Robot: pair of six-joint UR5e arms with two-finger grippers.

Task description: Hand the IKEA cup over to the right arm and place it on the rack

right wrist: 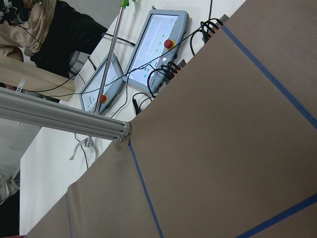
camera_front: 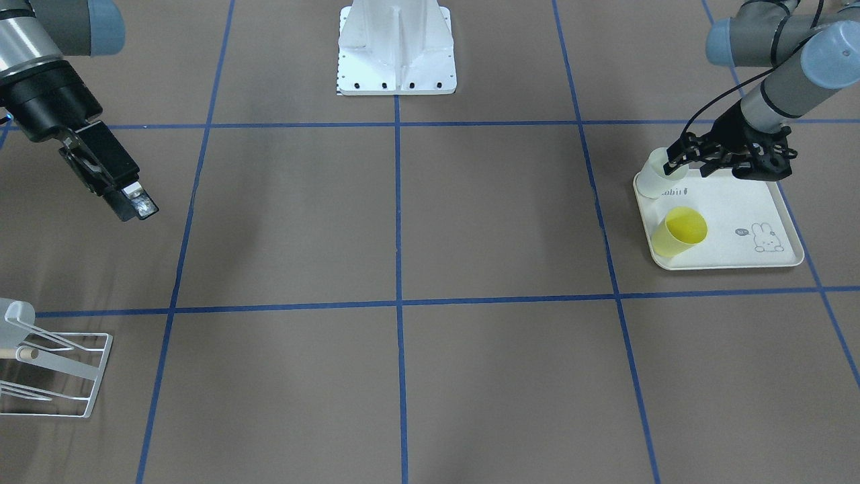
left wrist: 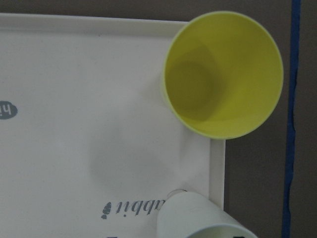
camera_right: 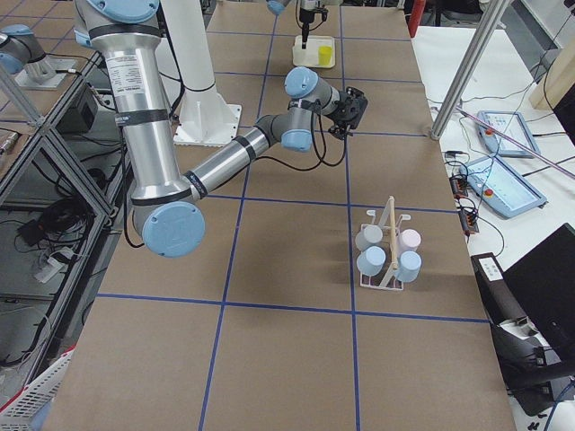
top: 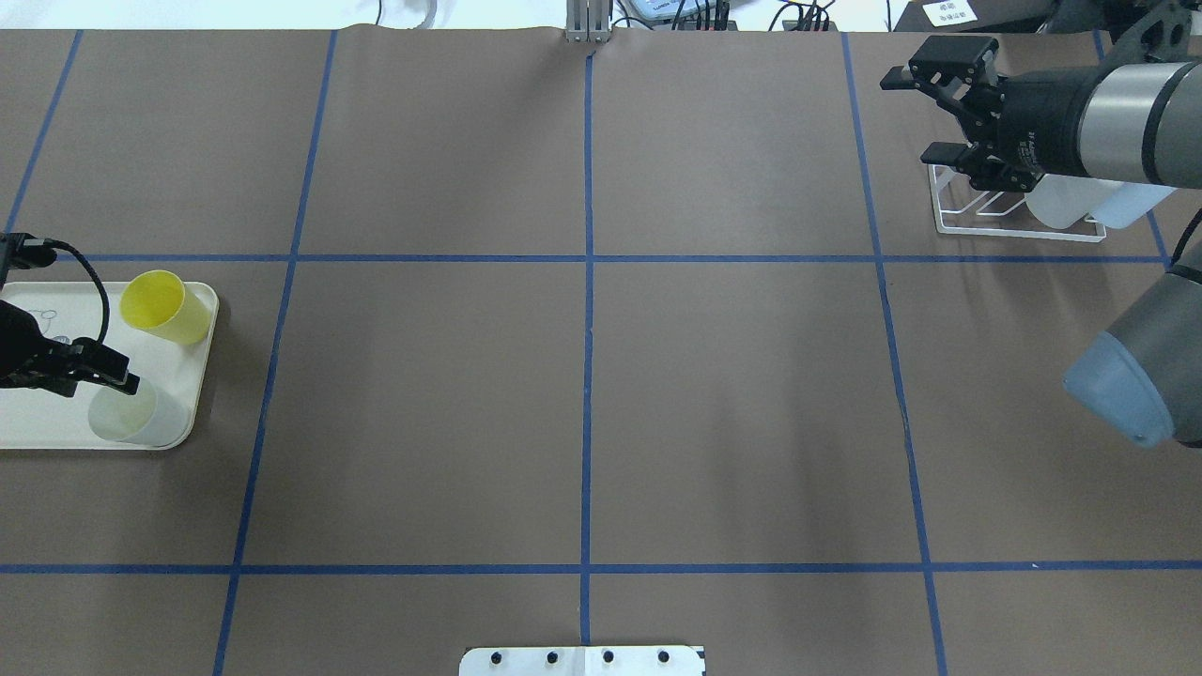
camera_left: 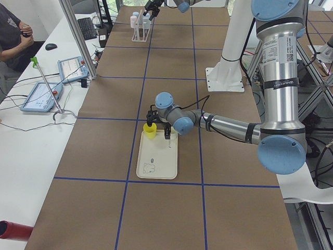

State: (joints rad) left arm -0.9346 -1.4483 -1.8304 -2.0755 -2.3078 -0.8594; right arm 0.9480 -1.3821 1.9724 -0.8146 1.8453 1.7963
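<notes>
Brown table (camera_front: 470,222), left hand (camera_front: 675,161) at pale cup (camera_front: 650,183) rim, grip unclear, right hand (top: 925,113) slanted downward, fingers (top: 944,150) apart

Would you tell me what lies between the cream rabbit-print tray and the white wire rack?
Nothing: the overhead view shows only bare brown table covering crossed by blue tape lines between the cream rabbit-print tray and the white wire rack.

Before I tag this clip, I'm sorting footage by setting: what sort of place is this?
Most likely a robotics lab: a left arm and right arm at a brown table marked with a blue tape grid, plus touchscreen pendants with red stop buttons on a side bench.
</notes>
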